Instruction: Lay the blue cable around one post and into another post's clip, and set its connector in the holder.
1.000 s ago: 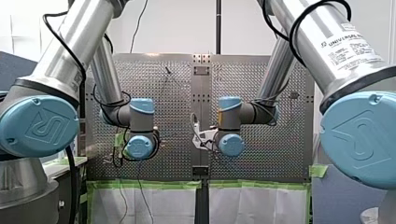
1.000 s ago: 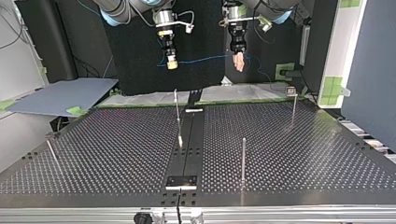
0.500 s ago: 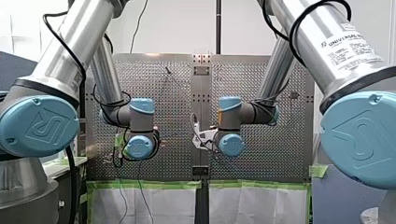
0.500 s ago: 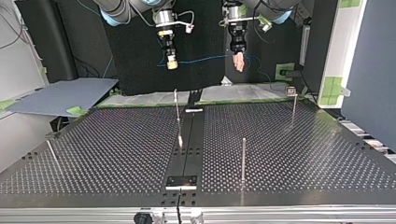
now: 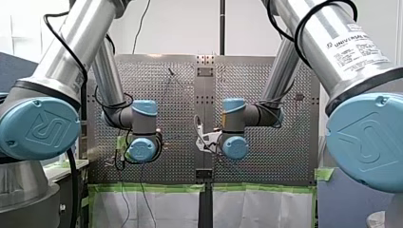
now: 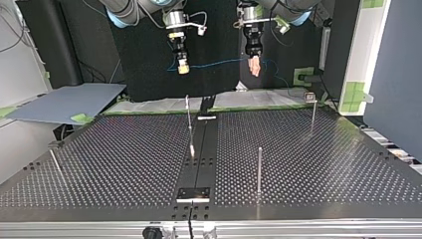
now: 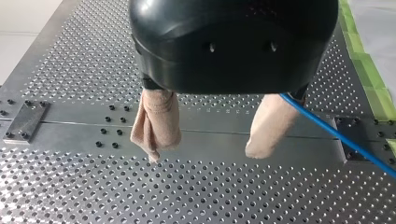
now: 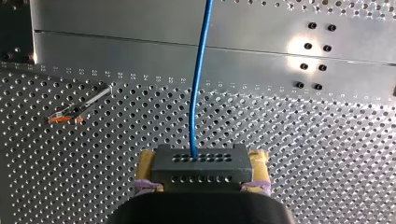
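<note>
Nothing has moved over the last second. Both arms hang where they were, and the blue cable (image 6: 219, 63) is strung in the same shallow line from one gripper to the other. I take this as a pause before the routing starts: the cable is held up off the table (image 6: 124, 159), well clear of every post (image 6: 188, 112), and the connector has not been set down anywhere.

My right gripper (image 6: 183, 67) is pinching the connector (image 8: 200, 167). In the right wrist view the black block sits square between the yellow pads (image 8: 148, 161). The cable leaves the middle of the block and runs straight on ahead of the fingers.

My left gripper (image 7: 203, 154) stands spread, its beige pads (image 7: 156, 119) well apart with nothing showing in the gap. The cable comes out beside one of the fingers, up close under the gripper body, and runs off to that side — not between the jaws. I cannot tell whether it rests against that finger or only passes behind it. By my reading the cable's hold is all at the right gripper's end.
</note>
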